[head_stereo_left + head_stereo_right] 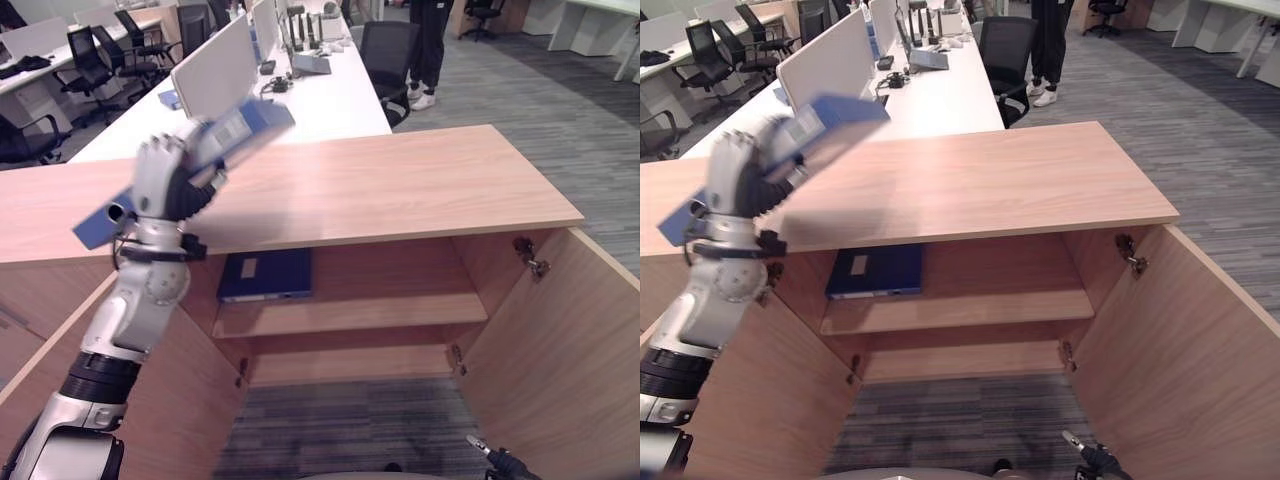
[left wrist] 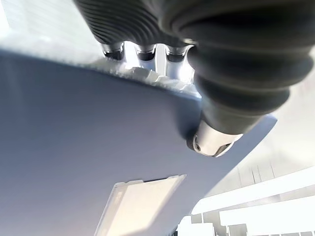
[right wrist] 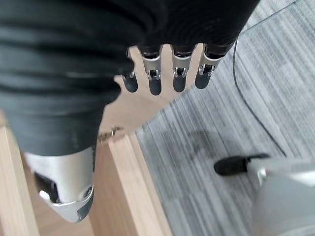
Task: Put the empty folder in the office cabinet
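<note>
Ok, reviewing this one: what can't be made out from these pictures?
- Whether the blue folder in the left hand is empty: it is closed and blurred in both eye views.
- Right hand: cut off by the bottom edge in the eye views.
- Second folder on the shelf: its back end is shadowed under the cabinet top.

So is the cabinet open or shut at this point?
Open. Both doors of the cabinet are swung out, showing its shelf with a dark blue folder lying on it.

L hand (image 1: 740,175) grips blue folder (image 1: 780,160) tilted above cabinet (image 1: 970,190) top (another folder (image 1: 876,271) on shelf).
</note>
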### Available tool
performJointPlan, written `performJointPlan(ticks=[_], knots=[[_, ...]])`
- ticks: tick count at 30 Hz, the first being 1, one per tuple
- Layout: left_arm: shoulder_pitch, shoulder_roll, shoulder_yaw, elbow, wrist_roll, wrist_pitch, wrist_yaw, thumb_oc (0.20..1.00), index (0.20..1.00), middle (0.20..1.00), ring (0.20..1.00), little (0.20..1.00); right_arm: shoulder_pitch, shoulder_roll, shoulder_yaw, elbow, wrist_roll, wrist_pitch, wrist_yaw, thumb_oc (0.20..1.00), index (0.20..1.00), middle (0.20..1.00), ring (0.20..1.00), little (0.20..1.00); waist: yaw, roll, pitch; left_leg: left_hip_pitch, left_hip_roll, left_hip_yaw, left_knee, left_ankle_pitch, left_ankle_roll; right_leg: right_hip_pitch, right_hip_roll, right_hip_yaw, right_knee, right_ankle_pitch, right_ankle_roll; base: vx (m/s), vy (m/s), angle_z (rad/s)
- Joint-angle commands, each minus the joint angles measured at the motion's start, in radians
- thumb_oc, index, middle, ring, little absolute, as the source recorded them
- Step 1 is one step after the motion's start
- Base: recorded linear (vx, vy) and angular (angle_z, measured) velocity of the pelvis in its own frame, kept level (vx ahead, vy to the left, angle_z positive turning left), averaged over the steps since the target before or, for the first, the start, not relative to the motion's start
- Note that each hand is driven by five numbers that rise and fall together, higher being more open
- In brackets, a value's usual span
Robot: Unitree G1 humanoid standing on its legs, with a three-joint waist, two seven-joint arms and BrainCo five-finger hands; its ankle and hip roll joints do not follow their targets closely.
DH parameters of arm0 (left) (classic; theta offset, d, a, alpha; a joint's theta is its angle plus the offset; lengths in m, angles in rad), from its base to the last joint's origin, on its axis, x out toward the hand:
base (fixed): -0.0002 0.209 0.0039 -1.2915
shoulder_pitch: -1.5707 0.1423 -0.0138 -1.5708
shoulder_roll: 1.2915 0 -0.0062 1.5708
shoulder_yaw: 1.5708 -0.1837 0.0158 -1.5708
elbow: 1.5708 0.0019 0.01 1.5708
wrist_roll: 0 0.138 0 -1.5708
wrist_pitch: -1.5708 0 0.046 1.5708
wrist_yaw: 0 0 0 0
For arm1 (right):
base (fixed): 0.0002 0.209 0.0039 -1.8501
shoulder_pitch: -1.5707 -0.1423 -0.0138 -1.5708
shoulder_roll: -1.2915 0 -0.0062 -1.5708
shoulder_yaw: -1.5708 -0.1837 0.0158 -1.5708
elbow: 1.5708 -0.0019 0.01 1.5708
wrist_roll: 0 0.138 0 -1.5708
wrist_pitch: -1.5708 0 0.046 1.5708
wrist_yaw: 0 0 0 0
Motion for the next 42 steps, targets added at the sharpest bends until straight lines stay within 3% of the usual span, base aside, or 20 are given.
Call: performJointPlan(ticks=[1,2,5,8,12,17,22,25,32,36,37,38,42], knots=[[-0.137,0.051,0.076,-0.041,-0.161,-0.077,0.029,0.2,0.2,0.2,0.2,0.2,-0.086,0.016,0.032,0.025,0.055,-0.035,0.025,1.0,1.0,1.0,1.0,1.0,0.014,-0.019,0.031,0.042,0.038,0.006,0.013,-0.093,-0.06,0.078,-0.099,-0.019,0.008,-0.128,0.122,-0.02,-0.02,0.06],[-0.133,0.051,0.081,-0.045,-0.165,-0.077,0.025,0.2,0.2,0.2,0.2,0.2,-0.086,0.015,0.033,0.025,0.055,-0.035,0.026,1.0,1.0,1.0,1.0,1.0,0.012,-0.018,0.031,0.042,0.038,0.005,0.013,-0.093,-0.06,0.078,-0.099,-0.02,0.008,-0.128,0.121,-0.01,-0.021,0.07],[-0.117,0.048,0.133,-0.111,-0.437,-0.177,-0.037,0.2,0.2,0.2,0.2,0.2,-0.091,0.008,0.055,0.005,0.049,-0.029,0.047,1.0,1.0,1.0,1.0,1.0,0.021,-0.008,0.029,0.04,0.034,-0.001,0.013,-0.088,-0.058,0.082,-0.1,-0.025,0.008,-0.129,0.119,-0.02,-0.021,0.06],[-0.053,0.027,0.155,-0.19,-0.809,-0.256,-0.207,0.2,0.2,0.2,0.2,0.2,-0.101,-0.004,0.068,-0.002,0.027,-0.014,0.063,1.0,1.0,1.0,1.0,1.0,0.039,0.0,0.033,0.028,0.028,-0.013,0.013,-0.07,-0.055,0.084,-0.105,-0.038,0.008,-0.117,0.114,-0.06,-0.023,0.16],[-0.006,0.017,0.167,-0.22,-0.946,-0.264,-0.281,0.2,0.2,0.2,0.2,0.2,-0.104,-0.004,0.076,-0.001,0.013,-0.006,0.069,1.0,1.0,1.0,1.0,1.0,0.047,0.003,0.031,0.032,0.028,-0.017,0.013,-0.08,-0.055,0.092,-0.104,-0.043,0.008,-0.127,0.114,0.01,-0.009,0.11],[0.118,-0.069,0.201,-0.274,-1.141,-0.274,-0.367,0.2,0.2,0.2,0.2,0.2,-0.113,0.009,0.09,0.01,-0.015,0.005,0.079,1.0,1.0,1.0,1.0,1.0,0.066,0.002,0.037,0.022,0.026,-0.025,0.013,-0.067,-0.051,0.088,-0.106,-0.053,0.008,-0.115,0.109,-0.01,-0.001,0.0],[0.213,-0.137,0.2,-0.304,-1.211,-0.257,-0.414,0.2,0.2,0.2,0.2,0.2,-0.117,0.017,0.094,0.017,-0.03,0.011,0.083,1.0,1.0,1.0,1.0,1.0,0.075,0.0,0.041,0.026,0.027,-0.026,0.013,-0.08,-0.05,0.094,-0.104,-0.055,0.008,-0.127,0.108,0.0,0.0,0.04],[0.316,-0.179,0.172,-0.313,-1.255,-0.206,-0.464,0.2,0.2,0.2,0.2,0.2,-0.127,0.014,0.095,0.016,-0.047,0.016,0.09,1.0,1.0,1.0,1.0,1.0,0.085,-0.004,0.046,0.027,0.028,-0.029,0.013,-0.079,-0.046,0.098,-0.103,-0.057,0.008,-0.128,0.106,0.0,0.0,0.0],[0.389,-0.195,0.118,-0.302,-1.235,-0.144,-0.505,0.2,0.2,0.2,0.2,0.2,-0.153,0.004,0.129,-0.08,-0.045,0.006,0.113,1.0,1.0,1.0,1.0,1.0,0.095,-0.01,0.051,0.024,0.027,-0.031,0.013,-0.077,-0.044,0.097,-0.104,-0.06,0.008,-0.125,0.106,-0.01,0.007,0.04],[0.419,-0.214,0.079,-0.288,-1.231,-0.11,-0.524,0.2,0.2,0.2,0.2,0.2,-0.149,-0.021,0.173,-0.294,-0.035,-0.007,0.139,1.0,1.0,1.0,1.0,1.0,0.096,-0.019,0.055,0.022,0.027,-0.026,0.013,-0.076,-0.042,0.092,-0.105,-0.057,0.008,-0.121,0.107,0.0,0.005,-0.01],[0.438,-0.22,0.068,-0.282,-1.218,-0.097,-0.537,0.2,0.2,0.2,0.2,0.2,-0.12,-0.05,0.202,-0.537,-0.011,-0.016,0.17,1.0,1.0,1.0,1.0,1.0,0.093,-0.024,0.056,0.022,0.028,-0.018,0.013,-0.077,-0.042,0.089,-0.106,-0.054,0.008,-0.119,0.107,0.0,0.022,-0.03],[0.442,-0.223,0.067,-0.277,-1.216,-0.091,-0.542,0.2,0.2,0.2,0.2,0.2,-0.111,-0.064,0.209,-0.624,-0.007,-0.023,0.182,1.0,1.0,1.0,1.0,1.0,0.091,-0.027,0.056,0.023,0.029,-0.017,0.013,-0.078,-0.041,0.088,-0.107,-0.053,0.008,-0.119,0.107,0.0,0.022,-0.04],[0.445,-0.233,0.051,-0.267,-1.2,-0.084,-0.548,0.2,0.2,0.2,0.2,0.2,-0.11,-0.095,0.235,-0.808,0.018,-0.025,0.207,1.0,1.0,1.0,1.0,1.0,0.085,-0.03,0.055,0.027,0.03,-0.008,0.013,-0.081,-0.039,0.087,-0.108,-0.047,0.008,-0.117,0.107,0.0,0.01,-0.08]])
